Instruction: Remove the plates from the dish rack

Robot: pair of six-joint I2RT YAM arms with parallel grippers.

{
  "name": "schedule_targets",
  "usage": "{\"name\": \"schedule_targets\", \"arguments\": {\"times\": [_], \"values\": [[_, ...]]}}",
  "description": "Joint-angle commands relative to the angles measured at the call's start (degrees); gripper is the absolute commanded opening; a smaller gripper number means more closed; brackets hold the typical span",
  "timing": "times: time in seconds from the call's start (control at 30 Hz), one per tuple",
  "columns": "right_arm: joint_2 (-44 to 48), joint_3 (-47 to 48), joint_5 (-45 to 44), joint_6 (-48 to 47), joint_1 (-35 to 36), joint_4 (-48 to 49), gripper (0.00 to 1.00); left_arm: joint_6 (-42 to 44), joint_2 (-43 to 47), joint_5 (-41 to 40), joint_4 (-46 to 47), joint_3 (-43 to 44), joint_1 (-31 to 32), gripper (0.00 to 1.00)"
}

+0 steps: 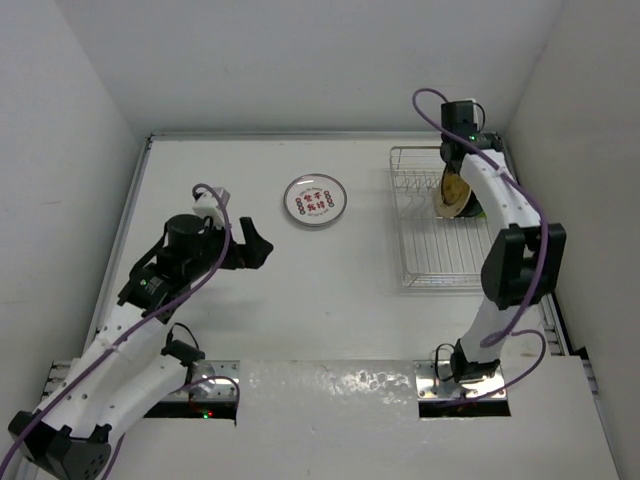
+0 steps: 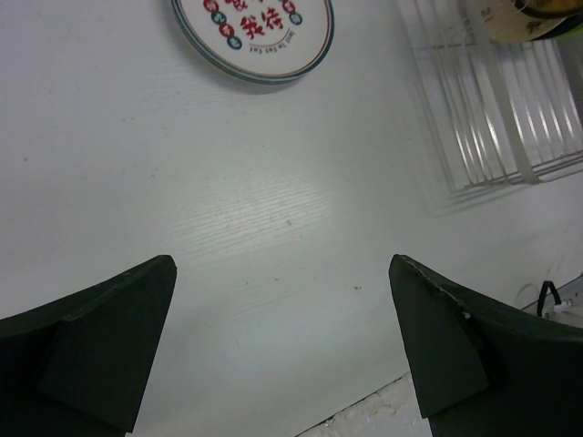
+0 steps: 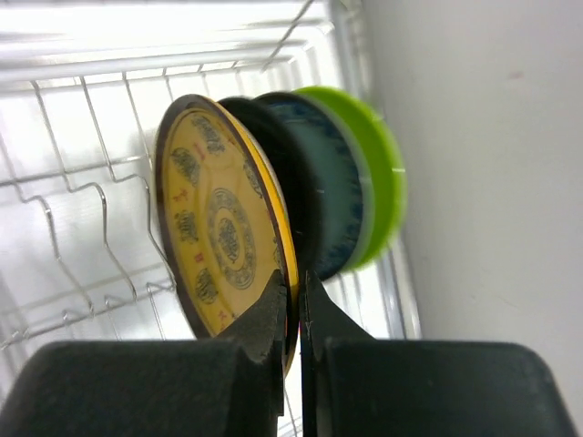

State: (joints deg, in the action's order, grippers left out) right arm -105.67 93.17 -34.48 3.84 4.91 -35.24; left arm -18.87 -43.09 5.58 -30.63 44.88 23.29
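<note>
Toward the far right corner of the counter, the right gripper (image 3: 293,289) pinches the rim of the amber plate (image 3: 219,218), which stands on edge in the dish rack (image 1: 425,262) — front of the row, so likely the easiest to lift out. The black plate (image 3: 319,200) and green plate (image 3: 378,182) stand behind it. A white plate (image 1: 314,201) lies flat mid-counter near the far edge; the left gripper (image 2: 282,273) hovers close by, fingers spread — empty.

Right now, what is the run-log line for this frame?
right fingers: shut on amber patterned plate in dish rack | left fingers: open above table | white red-lettered plate: on table | black plate, lime-green plate: racked
</note>
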Motion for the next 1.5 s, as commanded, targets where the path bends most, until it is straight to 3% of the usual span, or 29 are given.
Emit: {"name": "schedule_targets", "arguments": {"times": [0.0, 0.17, 0.23, 0.27, 0.4, 0.5, 0.67, 0.77, 0.8, 0.87, 0.97, 1.0, 1.07, 1.13, 1.17, 1.2, 1.27, 1.3, 1.33, 1.47], "values": [[8.36, 3.95, -1.56, 2.49, 0.98, -0.08, 0.0, -2.39, 2.57, 0.22, 5.05, 0.29, 0.18, 1.0], [19.08, -0.95, 3.88, 5.65, 5.97, 1.4, 0.0, -11.7, 5.12, 5.3, 17.25, -2.51, 0.18, 1.0], [22.42, -6.66, 17.54, 8.01, 6.26, 4.29, 0.0, -15.55, 5.3, 7.59, 26.18, -4.44, 0.18, 1.0], [25.31, -10.51, 29.61, 8.9, 6.34, 5.61, 0.0, -16.54, 4.78, 7.86, 28.59, -4.89, 0.18, 1.0], [30.51, -19.58, 51.81, 16.45, 7.04, 12.38, 0.0, -17.86, -0.4, 9.36, 36.16, -3.76, 0.18, 1.0], [33.23, -26.97, 63.17, 24.27, 8.36, 23.68, 0.0, -17.69, -6.46, 12.08, 38.09, -2.26, 0.18, 1.0], [34.12, -32.07, 67.7, 29.91, 11.7, 29.18, 0.0, -18.39, -14.03, 13.66, 40.39, -2.17, 0.18, 0.99], [34.48, -35.05, 70.07, 33.68, 12.49, 34.44, 0.0, -19.27, -17.02, 14.36, 41.17, -2.69, 0.27, 0.92], [34.21, -35.68, 70.77, 35.87, 12.67, 37.59, 0.0, -19.88, -17.55, 14.71, 42.4, -3.3, 0.18, 0.85], [33.78, -36.82, 71.83, 36.94, 14.16, 39.63, 0.0, -20.5, -18.78, 15.42, 43.72, -3.75, 0.27, 0.82], [32.37, -37.53, 71.83, 37.38, 16.36, 41.39, 0.0, -21.9, -20.45, 16.91, 47.23, -3.75, 0.18, 0.61], [32.19, -37.88, 71.92, 37.82, 16.54, 42.01, 0.0, -22.43, -20.8, 17.26, 47.42, -3.4, 0.27, 0.43], [32.02, -39.28, 71.31, 38.18, 16.71, 42.71, 0.0, -22.44, -21.51, 17.44, 46.72, -2.26, 0.27, 0.16], [32.36, -40.16, 70.17, 37.39, 16.63, 42.1, 0.08, -22.35, -21.77, 16.92, 46.19, -1.99, 0.18, 0.03], [32.63, -40.43, 68.51, 36.86, 16.71, 40.27, 0.19, -22.35, -21.95, 16.48, 45.32, -2.08, 0.27, 0.0], [32.98, -40.69, 67.1, 35.38, 16.63, 38.95, 0.47, -22.35, -21.95, 15.26, 44.88, -2.43, 0.27, 0.0], [34.73, -41.13, 59.76, 31.79, 16.63, 33.35, 0.72, -22.52, -22.21, 13.76, 43.65, -3.83, 0.27, 0.0], [35.26, -41.05, 56.57, 30.54, 16.54, 31.14, 0.91, -22.7, -22.47, 12.45, 43.29, -4.53, 0.27, 0.0], [35.88, -40.44, 53.15, 29.22, 16.63, 28.68, 0.98, -22.79, -23.52, 12.17, 43.11, -5.15, 0.27, 0.0], [38.34, -38.5, 37.76, 23.25, 16.54, 17.26, 0.99, -23.49, -27.65, 12.26, 45.91, -10.15, 0.18, 0.0]]}}
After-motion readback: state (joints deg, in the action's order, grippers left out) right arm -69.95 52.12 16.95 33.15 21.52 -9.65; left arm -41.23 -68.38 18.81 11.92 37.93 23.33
